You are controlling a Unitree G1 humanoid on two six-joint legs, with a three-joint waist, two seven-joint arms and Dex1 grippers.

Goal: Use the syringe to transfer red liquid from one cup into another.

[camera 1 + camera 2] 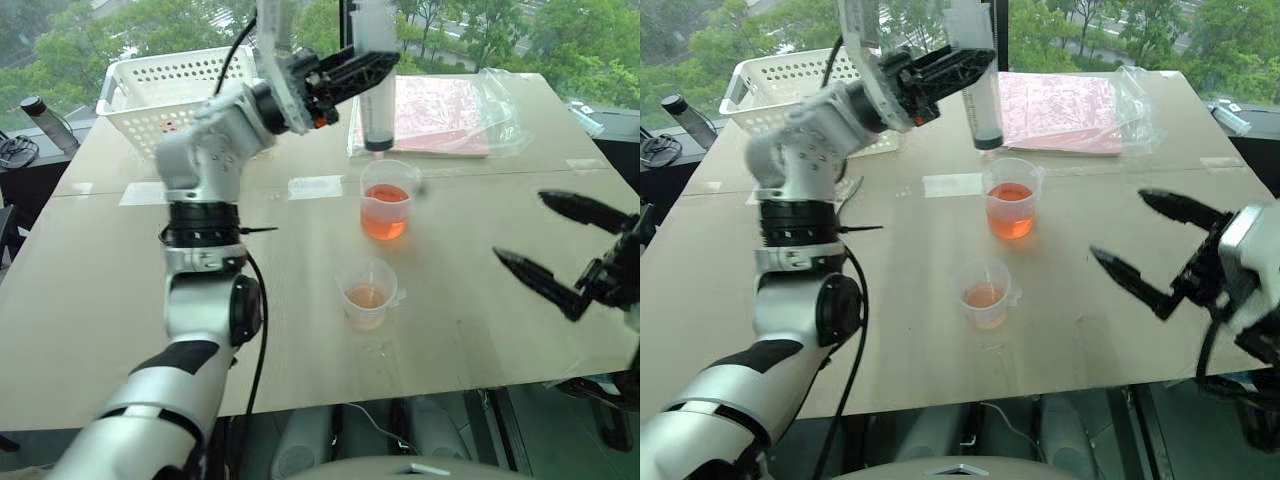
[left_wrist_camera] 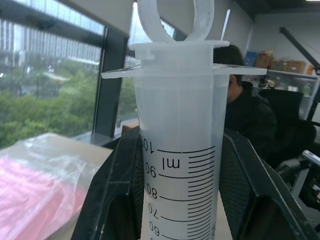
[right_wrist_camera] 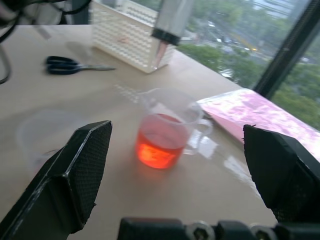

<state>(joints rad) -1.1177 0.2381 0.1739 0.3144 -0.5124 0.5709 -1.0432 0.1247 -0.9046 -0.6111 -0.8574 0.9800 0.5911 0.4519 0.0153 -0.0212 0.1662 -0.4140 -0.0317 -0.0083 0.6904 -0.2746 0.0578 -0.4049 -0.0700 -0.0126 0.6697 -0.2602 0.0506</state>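
Note:
My left gripper (image 1: 370,68) is shut on the barrel of the clear syringe (image 1: 377,90) and holds it upright. The syringe's ringed plunger end points up, and its nozzle hangs just above the rim of the taller cup (image 1: 386,200). That cup holds red liquid (image 1: 385,218). In the left wrist view the black fingers (image 2: 115,190) clamp the graduated barrel (image 2: 177,150). The shorter cup (image 1: 367,292) stands nearer me with a little orange-red liquid in it. My right gripper (image 1: 522,227) hovers open to the right of both cups, holding nothing.
A white perforated basket (image 1: 170,90) sits at the back left. A pink sheet in a clear bag (image 1: 440,110) lies behind the cups. Dark-handled scissors (image 3: 75,64) lie beside the basket. A person (image 2: 245,115) sits beyond the table.

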